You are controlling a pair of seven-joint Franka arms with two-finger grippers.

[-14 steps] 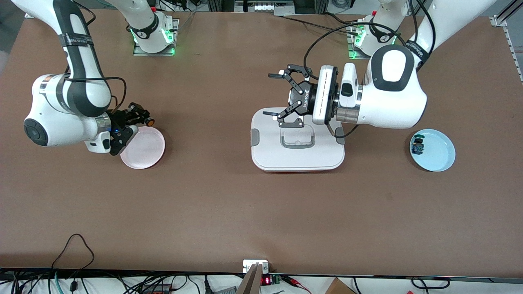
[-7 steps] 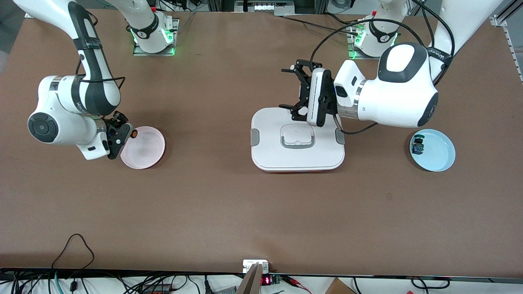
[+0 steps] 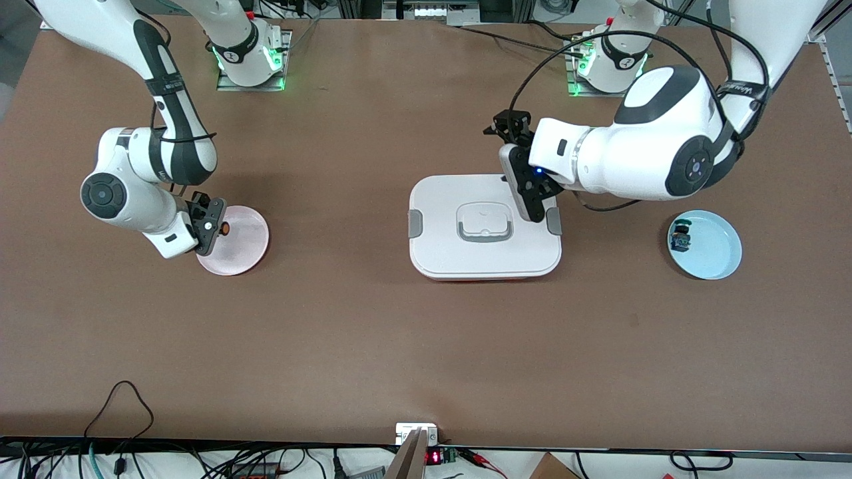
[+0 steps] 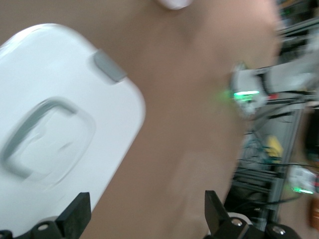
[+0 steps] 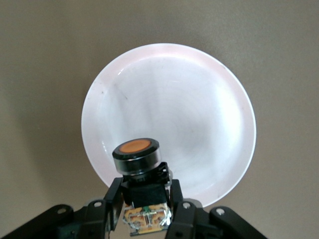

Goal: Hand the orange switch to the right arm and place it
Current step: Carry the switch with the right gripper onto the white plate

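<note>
Right gripper [image 3: 216, 227]: jaws closed on the orange switch [image 5: 136, 156], gripping its black body, with the round orange face turned away from the wrist and the tan rear seated between the fingers [image 5: 112, 199]. The gripper and the switch it holds are up in the air over the rim of the pink plate [image 5: 199, 89], at the right arm's end of the table. In the right wrist view the whole plate shows below the switch, and nothing else lies in it.

Left gripper [image 4: 144, 219]: jaws spread wide, nothing between them. It hangs over the edge of the white lidded box [image 3: 432, 253] at the middle of the table, at the corner toward the left arm's base. The left wrist view shows the box's grey side clip [image 4: 110, 67] and recessed grey handle [image 4: 35, 139] past one fingertip.

A blue plate [image 3: 722, 256] sits at the left arm's end of the table, well apart from both grippers, with a small blue-and-green part [image 3: 680, 238] lying in it near its rim.
</note>
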